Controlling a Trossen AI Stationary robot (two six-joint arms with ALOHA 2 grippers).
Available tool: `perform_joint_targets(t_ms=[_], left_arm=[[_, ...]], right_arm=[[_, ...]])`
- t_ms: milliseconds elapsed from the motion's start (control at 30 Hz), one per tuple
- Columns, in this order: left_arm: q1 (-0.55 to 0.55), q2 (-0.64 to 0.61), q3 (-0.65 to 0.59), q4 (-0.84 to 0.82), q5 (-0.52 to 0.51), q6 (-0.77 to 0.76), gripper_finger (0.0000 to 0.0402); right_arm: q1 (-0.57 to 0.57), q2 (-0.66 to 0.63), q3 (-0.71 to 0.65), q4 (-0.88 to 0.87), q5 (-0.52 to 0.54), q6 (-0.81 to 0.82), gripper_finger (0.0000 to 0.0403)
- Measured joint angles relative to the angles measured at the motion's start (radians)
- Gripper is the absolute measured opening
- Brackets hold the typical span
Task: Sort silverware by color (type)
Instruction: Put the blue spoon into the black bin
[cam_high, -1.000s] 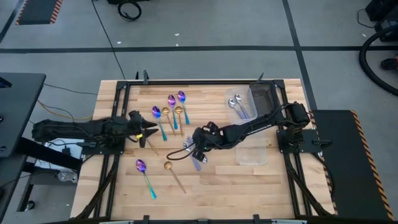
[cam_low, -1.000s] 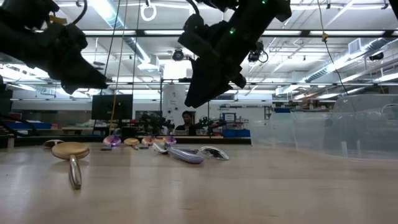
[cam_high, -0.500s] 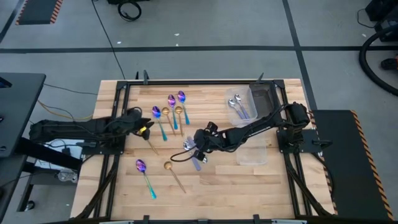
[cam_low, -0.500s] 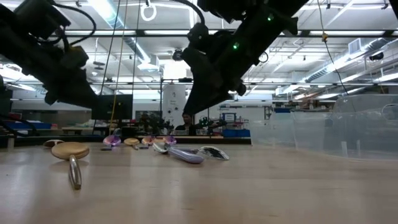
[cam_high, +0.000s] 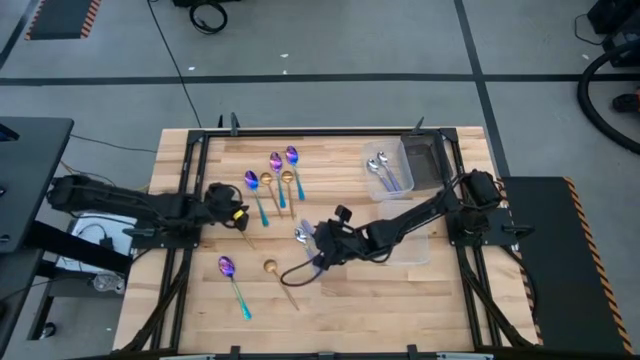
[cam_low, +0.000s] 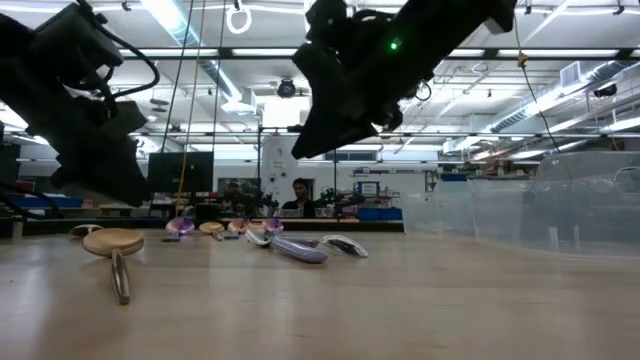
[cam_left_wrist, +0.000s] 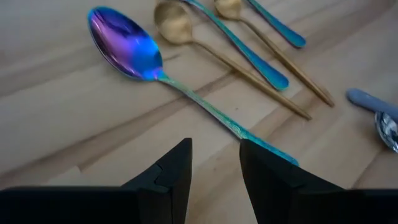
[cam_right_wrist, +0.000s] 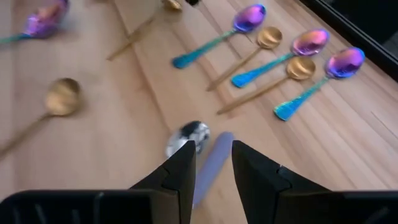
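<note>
Nearest on the wooden table (cam_high: 400, 285), a purple-blue spoon (cam_high: 233, 283) lies at near left, bowl toward the far side, teal handle running near and slightly right; just right of it a gold spoon (cam_high: 279, 280) points the same way, bowl far, handle near-right; the right gripper (cam_high: 322, 250) has moved nearer and lower since a second ago and now hangs over a silver spoon (cam_high: 303, 236) and a pale bluish piece (cam_right_wrist: 209, 167) beside it at mid-table, fingers (cam_right_wrist: 182, 169) narrowly parted and holding nothing; the left gripper (cam_high: 237, 216) has dropped lower from where it stood a second ago, fingers (cam_left_wrist: 171, 171) a narrow gap apart and empty, poised above the teal handle of a purple spoon (cam_left_wrist: 163, 71); farther off a row of purple and gold spoons (cam_high: 272, 180) lie side by side, bowls far, handles near; at far right two silver spoons (cam_high: 382, 168) rest in a clear container (cam_high: 398, 185), bowls far-left.
</note>
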Motion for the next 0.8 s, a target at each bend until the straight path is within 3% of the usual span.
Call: perform_joint_targets(t_ms=[233,400,633,800], left_arm=[[-0.091,0.121,0.097,-0.028,-0.038,-0.042,0.0141],[-0.158,0.228,0.219,-0.140,-0.021,-0.033,0.0141],[-0.223,0.324,0.326,-0.220,0.296,0.277,0.0141],[-0.245,0.343,0.329,-0.299,0.327,0.428,0.0141]], right_arm=[[0.067,0.000,0.000,-0.003,0.091,-0.003,0.0114],[0.083,0.000,-0.028,0.009,0.096,0.040,0.0114],[0.092,0.000,-0.106,0.069,0.094,0.055,0.0114],[0.068,0.000,-0.111,0.120,0.094,0.013,0.0114]])
